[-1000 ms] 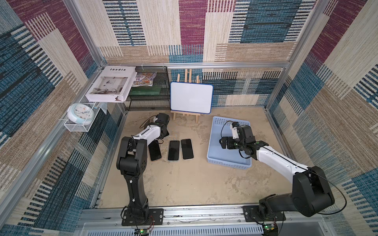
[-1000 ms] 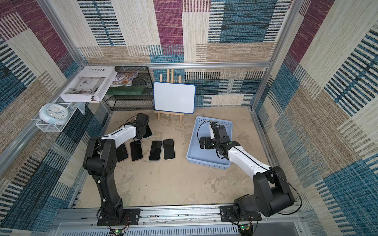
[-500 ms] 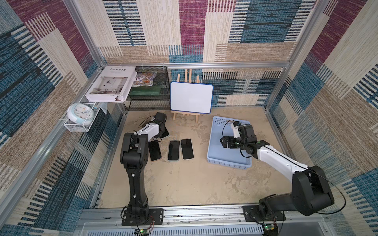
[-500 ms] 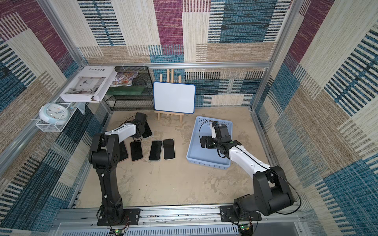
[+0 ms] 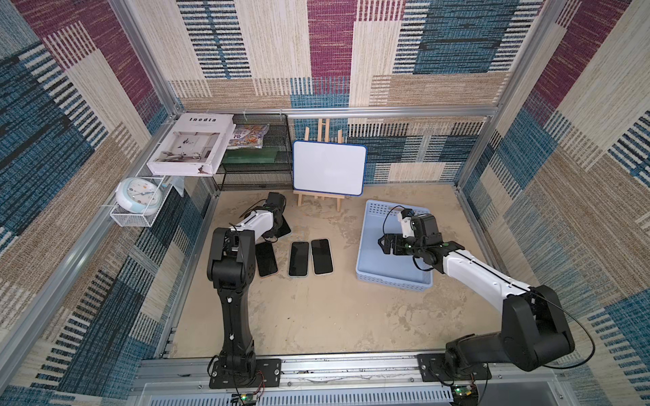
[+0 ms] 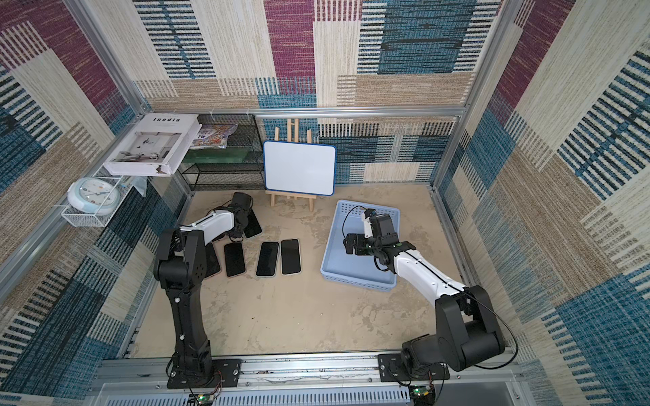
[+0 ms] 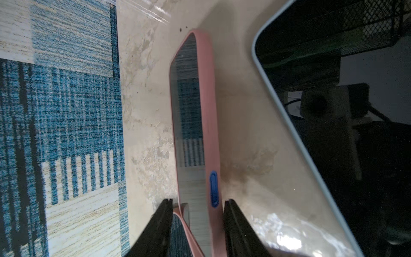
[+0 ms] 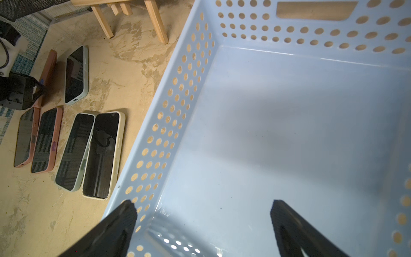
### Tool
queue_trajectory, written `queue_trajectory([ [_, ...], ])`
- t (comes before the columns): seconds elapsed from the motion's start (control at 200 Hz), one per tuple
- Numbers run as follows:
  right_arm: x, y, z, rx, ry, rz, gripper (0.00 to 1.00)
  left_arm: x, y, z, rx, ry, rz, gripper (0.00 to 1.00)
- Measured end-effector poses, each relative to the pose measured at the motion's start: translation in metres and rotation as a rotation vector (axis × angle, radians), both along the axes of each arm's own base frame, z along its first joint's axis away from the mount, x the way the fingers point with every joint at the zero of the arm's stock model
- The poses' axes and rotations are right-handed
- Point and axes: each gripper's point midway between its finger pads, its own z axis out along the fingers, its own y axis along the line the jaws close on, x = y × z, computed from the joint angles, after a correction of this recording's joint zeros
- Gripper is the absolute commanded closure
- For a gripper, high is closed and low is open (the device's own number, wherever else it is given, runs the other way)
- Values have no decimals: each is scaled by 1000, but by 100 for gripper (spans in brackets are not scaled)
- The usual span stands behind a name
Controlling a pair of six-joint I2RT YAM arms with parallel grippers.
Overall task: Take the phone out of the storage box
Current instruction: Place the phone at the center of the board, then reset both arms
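The pale blue storage box (image 5: 370, 225) (image 6: 338, 255) sits on the right of the floor, and no phone shows inside it. My right gripper (image 8: 204, 211) (image 5: 384, 242) hangs open over the box's bare bottom (image 8: 289, 111) with nothing between its fingers. A pink-cased phone (image 7: 206, 124) (image 8: 47, 71) stands on its long edge on the sandy floor at the left. My left gripper (image 7: 198, 201) (image 5: 270, 239) is open with a finger on each side of it and a small gap on one side. Several other phones (image 5: 299, 258) (image 6: 267, 258) lie flat nearby.
A grey-edged phone (image 7: 333, 111) lies close beside the pink one. A whiteboard on a wooden easel (image 5: 329, 168) stands at the back, with a black mesh rack (image 5: 256, 165) to its left. A white wire basket (image 5: 131, 218) with a clock hangs on the left wall.
My left gripper's jaws have come apart from the pink phone, and the left arm's elbow has shifted slightly. The right arm has stayed over the box.
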Motion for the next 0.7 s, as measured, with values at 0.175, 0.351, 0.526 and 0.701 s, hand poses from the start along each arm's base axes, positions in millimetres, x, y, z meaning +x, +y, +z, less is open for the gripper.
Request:
queue_trajectory([
  [0.175, 0, -1, 0, 0, -1, -3, 0, -3, -8, 15, -45, -25, -1, 52],
  [0.351, 1, -13, -11, -26, 1, -39, 0, -11, -31, 51, -91, -152, -39, 44],
  [0.526, 1, -31, 3, -71, -82, -92, 0, -26, -70, 100, -199, -326, -125, 11],
  [0.701, 11, -43, 46, -105, -252, -124, 0, -65, -78, 126, -352, -484, -137, 0],
])
